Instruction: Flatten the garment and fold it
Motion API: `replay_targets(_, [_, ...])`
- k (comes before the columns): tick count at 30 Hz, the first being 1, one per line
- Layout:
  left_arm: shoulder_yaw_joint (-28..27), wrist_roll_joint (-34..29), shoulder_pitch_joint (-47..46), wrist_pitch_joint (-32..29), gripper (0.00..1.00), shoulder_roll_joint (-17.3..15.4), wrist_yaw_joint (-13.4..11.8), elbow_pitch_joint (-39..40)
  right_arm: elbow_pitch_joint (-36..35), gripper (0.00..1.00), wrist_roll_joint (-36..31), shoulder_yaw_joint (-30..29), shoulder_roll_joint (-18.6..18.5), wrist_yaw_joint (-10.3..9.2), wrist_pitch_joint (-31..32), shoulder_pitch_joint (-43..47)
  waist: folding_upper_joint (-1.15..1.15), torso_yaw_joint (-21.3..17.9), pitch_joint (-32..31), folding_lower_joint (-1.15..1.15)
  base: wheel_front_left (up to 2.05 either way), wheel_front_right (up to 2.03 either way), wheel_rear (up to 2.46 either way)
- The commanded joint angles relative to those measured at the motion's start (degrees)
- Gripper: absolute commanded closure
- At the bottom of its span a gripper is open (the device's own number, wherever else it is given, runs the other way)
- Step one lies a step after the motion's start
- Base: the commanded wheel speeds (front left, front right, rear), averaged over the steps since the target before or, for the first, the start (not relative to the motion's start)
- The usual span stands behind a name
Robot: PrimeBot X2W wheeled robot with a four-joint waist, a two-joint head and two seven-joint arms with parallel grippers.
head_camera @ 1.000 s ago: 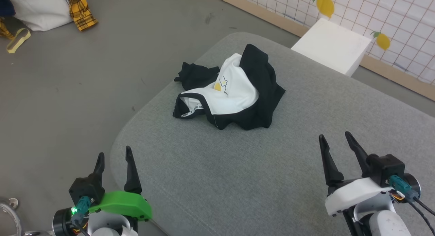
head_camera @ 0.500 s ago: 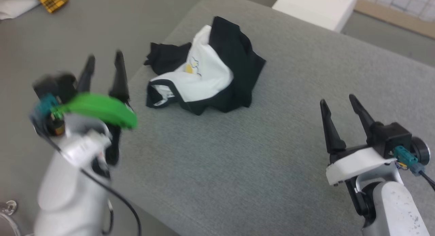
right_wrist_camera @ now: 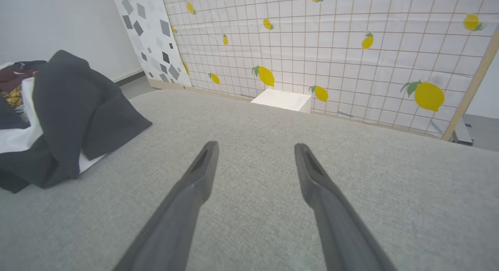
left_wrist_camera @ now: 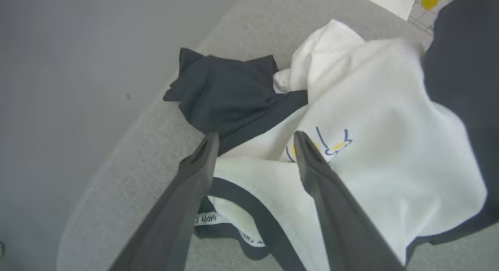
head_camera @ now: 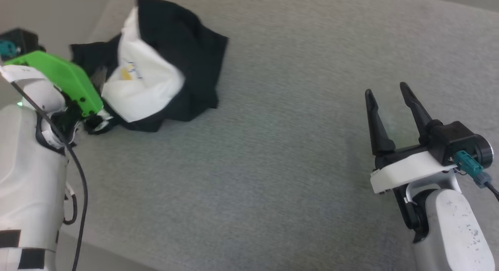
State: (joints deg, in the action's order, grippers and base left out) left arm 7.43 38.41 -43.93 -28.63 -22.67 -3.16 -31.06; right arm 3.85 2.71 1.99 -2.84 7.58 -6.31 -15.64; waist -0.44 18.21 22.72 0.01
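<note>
Grey woven fabric covers the table (head_camera: pixel 273 154) before us. The garment (head_camera: pixel 156 68) lies crumpled in a heap at its far left, with the white chest and its small blue and yellow print facing up and black sleeves bunched around it. Our left gripper (left_wrist_camera: pixel 255 135) is over the heap's near-left edge, fingers spread wide above the black neckband; we cannot tell whether the tips touch cloth. Our right gripper (head_camera: pixel 386 89) hovers at the near right, well apart from the garment, fingers likewise spread and empty.
</note>
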Motion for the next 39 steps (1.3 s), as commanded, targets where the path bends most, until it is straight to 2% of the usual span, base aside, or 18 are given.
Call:
replay_targets(1, [-0.4,1.0,0.8,-2.6,0.00,-0.5,-1.4,-1.3,0.5,0.00,0.6,0.3,0.0,-0.09,-0.8,-0.9,0.42,-6.8,5.3,-0.01,0.00,0.00,0.00])
replay_targets(4, [-1.5,2.9,3.1,-8.0,0.00,-0.9,-4.4,-3.6,1.6,0.00,1.4,0.7,0.0,-0.09,-1.9,-1.3,0.42,-8.7,5.8,-0.01,0.00,0.00,0.00])
replay_targets(8, [-3.5,5.8,6.3,-11.6,0.00,0.2,-7.5,-5.0,2.6,0.00,1.7,0.6,0.0,-0.09,-2.6,-1.4,0.42,-10.0,5.9,-0.01,0.00,0.00,0.00])
replay_targets(14, [-4.2,8.6,9.7,-16.9,0.00,1.9,-10.2,-5.7,3.7,0.00,2.2,0.2,0.0,-0.09,-3.3,-1.8,0.42,-10.7,5.3,-0.01,0.00,0.00,0.00])
replay_targets(15, [-3.9,9.0,10.2,-18.0,0.46,2.0,-10.0,-5.4,3.9,0.00,2.3,0.2,0.0,-0.09,-3.4,-1.8,0.42,-10.6,4.9,-0.01,0.00,0.00,0.00])
replay_targets(16, [-3.8,9.0,10.5,-18.2,0.80,2.1,-9.8,-4.8,4.1,0.00,2.3,0.2,0.0,-0.09,-3.4,-1.7,0.42,-10.5,4.5,-0.01,0.00,0.00,0.00])
replay_targets(17, [-3.7,8.8,10.7,-17.3,1.00,1.9,-9.3,-3.8,4.4,0.00,2.5,0.2,0.0,-0.09,-3.5,-1.6,0.42,-10.3,3.9,-0.01,0.00,0.00,0.00])
replay_targets(20, [-4.2,6.6,10.7,-10.3,1.00,0.2,-7.5,-0.7,4.9,0.00,2.7,0.0,0.0,-0.09,-3.8,-1.4,0.42,-9.9,2.0,-0.01,0.00,0.00,0.00])
replay_targets(25, [-5.3,0.9,8.0,6.4,1.00,-3.5,-3.8,2.8,6.3,0.00,3.2,-0.5,0.0,-0.09,-4.3,-0.1,0.42,-9.0,-3.3,-0.01,0.00,0.00,0.00])
replay_targets(29, [-4.7,-2.6,4.6,15.5,1.00,-4.7,-1.7,5.3,7.5,0.00,4.1,-1.0,0.0,-0.09,-4.6,1.5,0.42,-8.4,-8.3,-0.01,0.00,0.00,0.00])
replay_targets(33, [-2.8,-6.4,1.3,22.2,1.00,-5.6,-0.3,8.1,8.4,0.00,5.0,-0.8,0.0,-0.09,-5.0,2.8,0.42,-9.2,-12.7,-0.01,0.00,0.00,0.00])
replay_targets(39, [0.6,-10.9,-3.1,28.2,1.00,-5.5,1.3,12.2,9.1,0.00,6.1,-1.5,0.0,-0.09,-5.2,5.5,0.42,-11.7,-17.7,-0.01,0.00,0.00,0.00])
